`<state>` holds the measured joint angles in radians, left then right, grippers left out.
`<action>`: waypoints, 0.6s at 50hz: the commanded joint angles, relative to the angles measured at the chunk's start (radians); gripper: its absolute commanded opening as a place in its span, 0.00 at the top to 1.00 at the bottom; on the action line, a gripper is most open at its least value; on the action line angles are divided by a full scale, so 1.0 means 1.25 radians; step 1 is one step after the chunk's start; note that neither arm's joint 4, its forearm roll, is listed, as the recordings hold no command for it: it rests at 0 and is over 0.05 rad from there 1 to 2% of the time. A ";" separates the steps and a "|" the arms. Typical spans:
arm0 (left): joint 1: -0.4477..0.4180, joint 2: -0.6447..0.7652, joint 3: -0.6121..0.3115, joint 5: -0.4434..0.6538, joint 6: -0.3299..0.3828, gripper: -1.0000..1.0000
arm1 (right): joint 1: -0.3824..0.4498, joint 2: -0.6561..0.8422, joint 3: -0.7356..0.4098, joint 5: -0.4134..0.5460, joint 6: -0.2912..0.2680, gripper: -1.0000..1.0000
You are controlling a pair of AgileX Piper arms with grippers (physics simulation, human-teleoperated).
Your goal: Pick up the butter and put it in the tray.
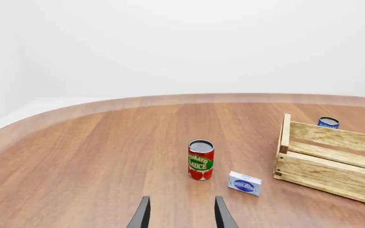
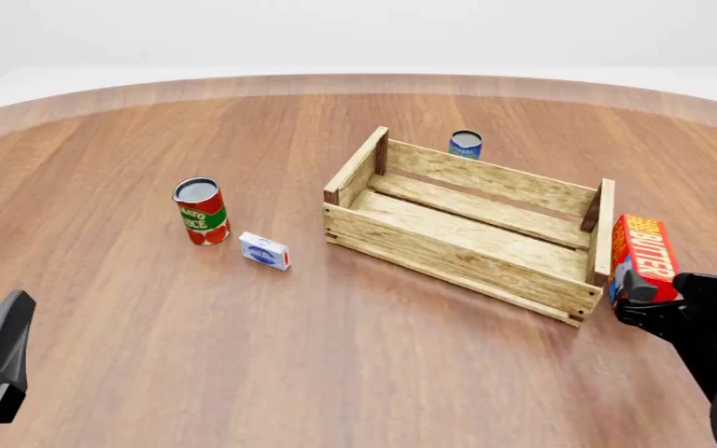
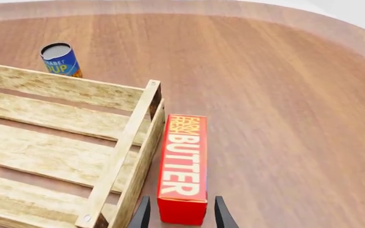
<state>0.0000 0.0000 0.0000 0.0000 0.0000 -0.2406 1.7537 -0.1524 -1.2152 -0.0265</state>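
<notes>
The butter [image 3: 182, 175], a red carton with an orange lettered face, lies just outside the tray [image 2: 465, 254] at its right end, its near end between the right gripper's [image 3: 181, 214] fingers; whether they press it, I cannot tell. The front and right wrist views show this end. The left gripper [image 1: 181, 213] hovers spread above bare table near a tomato sauce can [image 1: 200, 159].

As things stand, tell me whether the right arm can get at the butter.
Probably yes. The right end effector already straddles the butter's near end, fingers open on either side; the tray only flanks it.
</notes>
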 commanded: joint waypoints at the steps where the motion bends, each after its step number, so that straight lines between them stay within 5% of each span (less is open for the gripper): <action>1: 0.000 0.000 0.000 0.000 0.000 0.00 | 0.001 0.022 -0.012 -0.002 0.000 0.00; 30: 0.000 0.000 0.000 0.000 0.000 0.00 | -0.006 0.058 -0.034 -0.002 -0.004 0.00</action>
<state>0.0000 0.0000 0.0000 0.0000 0.0000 -0.2450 1.8058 -0.1820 -1.2180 -0.0292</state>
